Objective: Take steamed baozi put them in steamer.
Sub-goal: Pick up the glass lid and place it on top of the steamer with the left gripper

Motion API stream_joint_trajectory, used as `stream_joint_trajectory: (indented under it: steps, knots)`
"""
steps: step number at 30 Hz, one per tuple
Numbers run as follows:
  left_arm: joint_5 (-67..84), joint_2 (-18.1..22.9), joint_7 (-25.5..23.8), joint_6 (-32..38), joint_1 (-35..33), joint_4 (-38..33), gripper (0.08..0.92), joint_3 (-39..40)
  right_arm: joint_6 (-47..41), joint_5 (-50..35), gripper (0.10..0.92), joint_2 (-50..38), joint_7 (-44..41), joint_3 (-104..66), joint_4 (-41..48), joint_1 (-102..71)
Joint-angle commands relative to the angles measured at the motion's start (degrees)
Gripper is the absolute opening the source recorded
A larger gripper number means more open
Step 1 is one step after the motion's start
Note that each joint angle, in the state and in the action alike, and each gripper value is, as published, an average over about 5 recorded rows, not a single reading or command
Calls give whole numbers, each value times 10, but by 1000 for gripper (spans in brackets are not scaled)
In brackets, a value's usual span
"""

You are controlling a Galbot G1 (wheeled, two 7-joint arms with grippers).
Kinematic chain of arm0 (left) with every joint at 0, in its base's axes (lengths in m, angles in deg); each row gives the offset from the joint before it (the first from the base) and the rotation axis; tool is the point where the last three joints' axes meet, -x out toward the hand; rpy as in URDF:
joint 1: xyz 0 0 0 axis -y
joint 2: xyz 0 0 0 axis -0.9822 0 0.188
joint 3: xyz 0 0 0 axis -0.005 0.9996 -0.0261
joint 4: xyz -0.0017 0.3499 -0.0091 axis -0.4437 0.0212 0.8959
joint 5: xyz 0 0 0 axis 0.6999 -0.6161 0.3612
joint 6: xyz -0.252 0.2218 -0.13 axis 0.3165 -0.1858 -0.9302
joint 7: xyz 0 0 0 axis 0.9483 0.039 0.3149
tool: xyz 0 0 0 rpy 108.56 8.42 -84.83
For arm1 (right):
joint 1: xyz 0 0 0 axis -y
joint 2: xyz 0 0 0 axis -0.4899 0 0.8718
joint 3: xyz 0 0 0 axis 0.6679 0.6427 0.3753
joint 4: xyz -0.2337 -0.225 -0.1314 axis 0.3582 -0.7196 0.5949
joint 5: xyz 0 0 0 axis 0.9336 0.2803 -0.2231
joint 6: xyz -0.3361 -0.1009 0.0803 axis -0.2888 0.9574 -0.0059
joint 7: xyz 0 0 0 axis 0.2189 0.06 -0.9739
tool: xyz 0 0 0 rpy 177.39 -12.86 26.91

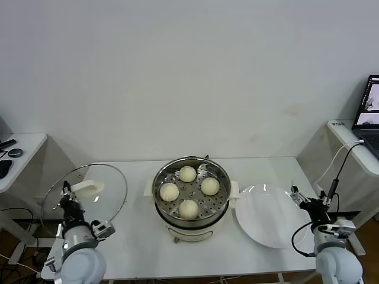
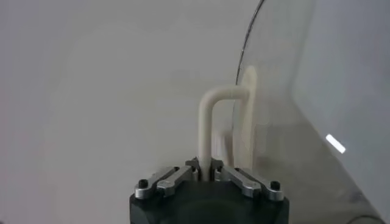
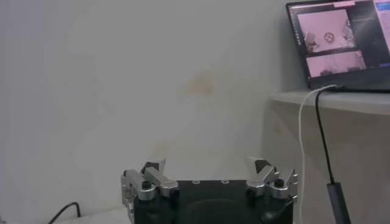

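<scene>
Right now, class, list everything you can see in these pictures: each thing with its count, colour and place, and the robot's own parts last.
baozi: four, cream-white, inside the steamer.
steamer: one, shiny steel on a white base, centre of the table.
plate: one, white, on the table right of the steamer.
glass lid: one, clear with a white handle, held up on the left side.
table: one, white, under the steamer.
laptop: one, dark, screen lit, on the side desk at right.
left gripper: one, black, shut on the lid handle.
right gripper: one, black, open, beside the plate's right edge.
</scene>
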Motion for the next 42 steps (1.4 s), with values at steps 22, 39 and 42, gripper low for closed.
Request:
stream_joint_trajectory:
  steps: [22,39,42]
  knots:
    - [-89,101,-38,-40,184,114,173,332,4,32,823,33,-4,-27,-12,-38]
    - [-166,115,-53,-40,193,163,173,359,7,27,823,32,-4,-27,2,-30]
    - [-181,114,-56,-40,192,169,173,360,6,27,823,33,-4,-24,3,-27]
